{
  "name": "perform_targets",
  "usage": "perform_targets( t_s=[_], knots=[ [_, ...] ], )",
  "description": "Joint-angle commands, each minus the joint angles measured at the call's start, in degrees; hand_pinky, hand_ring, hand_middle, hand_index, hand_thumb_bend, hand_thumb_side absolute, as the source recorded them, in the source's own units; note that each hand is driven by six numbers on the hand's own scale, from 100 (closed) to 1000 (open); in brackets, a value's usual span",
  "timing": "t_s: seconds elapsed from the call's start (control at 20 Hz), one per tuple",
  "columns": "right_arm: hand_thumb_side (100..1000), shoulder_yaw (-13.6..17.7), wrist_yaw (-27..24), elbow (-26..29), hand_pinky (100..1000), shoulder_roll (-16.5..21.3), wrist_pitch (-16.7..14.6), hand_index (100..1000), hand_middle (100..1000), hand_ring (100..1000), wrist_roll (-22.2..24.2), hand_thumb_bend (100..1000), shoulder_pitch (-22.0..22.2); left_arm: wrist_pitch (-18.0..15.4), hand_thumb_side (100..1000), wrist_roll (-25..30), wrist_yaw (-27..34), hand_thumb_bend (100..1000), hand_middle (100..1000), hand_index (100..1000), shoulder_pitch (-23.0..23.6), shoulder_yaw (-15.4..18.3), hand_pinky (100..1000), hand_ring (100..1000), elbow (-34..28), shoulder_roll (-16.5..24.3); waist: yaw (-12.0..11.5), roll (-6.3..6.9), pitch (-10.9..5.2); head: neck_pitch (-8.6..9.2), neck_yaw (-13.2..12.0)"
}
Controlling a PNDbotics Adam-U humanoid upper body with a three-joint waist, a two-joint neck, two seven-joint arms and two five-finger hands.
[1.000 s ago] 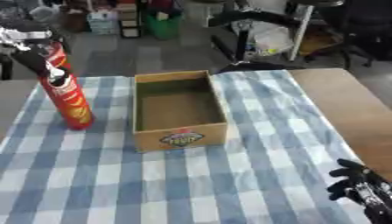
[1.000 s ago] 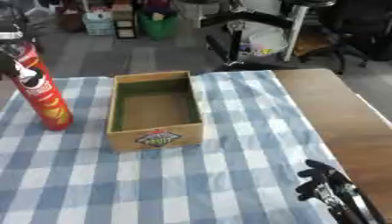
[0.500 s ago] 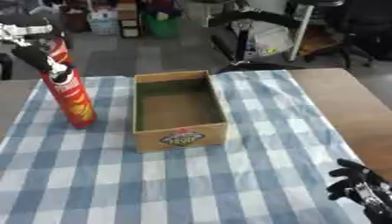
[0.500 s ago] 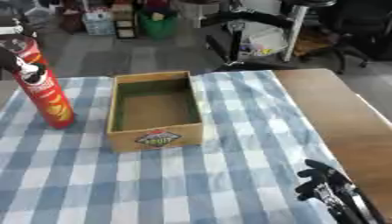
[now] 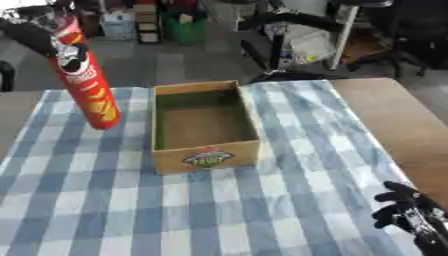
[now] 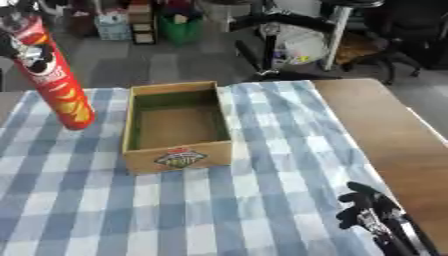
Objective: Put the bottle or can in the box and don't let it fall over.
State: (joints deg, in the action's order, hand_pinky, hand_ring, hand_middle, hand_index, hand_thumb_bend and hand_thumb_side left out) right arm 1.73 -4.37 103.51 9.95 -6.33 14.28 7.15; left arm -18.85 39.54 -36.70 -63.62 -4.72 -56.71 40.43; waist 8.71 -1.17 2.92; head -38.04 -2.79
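Currently the left hand [image 5: 35,36] grips the red Pringles can [image 5: 86,82] near its top, fingers wrapped round the upper body. The can hangs to the left of the open cardboard box [image 5: 206,125], near its left wall but apart from it; its base appears clear of the checked cloth [image 5: 262,210] on the desk [image 5: 394,115], though contact cannot be ruled out.

Orientation: the can's long axis runs close to vertical, lid end up and base down. It leans slightly, the top further left than the base.

Assessment of the step in hand: the can must travel rightward over the box's left wall, then descend inside. To do this well, the base should be raised clear of the rim before any sideways move, the lean corrected so the axis stands plumb, and the base set flat on the box floor before the fingers release. A tall, narrow can is judged prone to toppling if let go while tilted.

The right hand [image 6: 372,215] rests idle at the lower right corner, fingers loosely curled, holding nothing.
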Motion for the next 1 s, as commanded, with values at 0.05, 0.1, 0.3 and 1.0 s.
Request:
perform_targets(
  t_s=[0.05, 0.1, 0.3, 1.0],
  knots=[
    [643, 0.23, -0.55, 0.49, 527, 1.37, -0.07, 842, 655, 571, 0.13, 100, -0.23, 0.06, 311, 0.64, 3.56, 100, 583, 744, -2.2, -0.62, 190, 453, -4.26, 1.16, 0.1, 0.13, -0.99, 0.7, 0.04],
    [643, 0.18, -0.59, 0.48, 527, 1.4, -0.07, 842, 655, 571, 0.18, 100, -0.24, 0.03, 310, 0.87, 4.31, 100, 583, 744, -2.4, -1.04, 190, 453, -5.04, 0.81, 0.16, 0.13, -1.02, 0.65, -0.02],
    [643, -0.24, -0.95, 0.44, 527, 1.55, -0.04, 842, 655, 571, 0.56, 100, -0.51, -0.54, 312, 2.11, 6.04, 100, 583, 743, -3.39, -2.79, 188, 453, -6.44, -1.56, 0.88, -0.09, -1.07, 0.68, -0.48],
    [642, -1.74, -2.64, 0.78, 527, 1.84, 0.08, 842, 655, 571, 2.24, 100, -2.31, -3.92, 292, 4.07, 4.2, 100, 596, 745, -3.54, -7.75, 197, 465, -4.64, -8.41, 4.22, -0.93, 0.17, 2.37, -0.58]
  ],
)
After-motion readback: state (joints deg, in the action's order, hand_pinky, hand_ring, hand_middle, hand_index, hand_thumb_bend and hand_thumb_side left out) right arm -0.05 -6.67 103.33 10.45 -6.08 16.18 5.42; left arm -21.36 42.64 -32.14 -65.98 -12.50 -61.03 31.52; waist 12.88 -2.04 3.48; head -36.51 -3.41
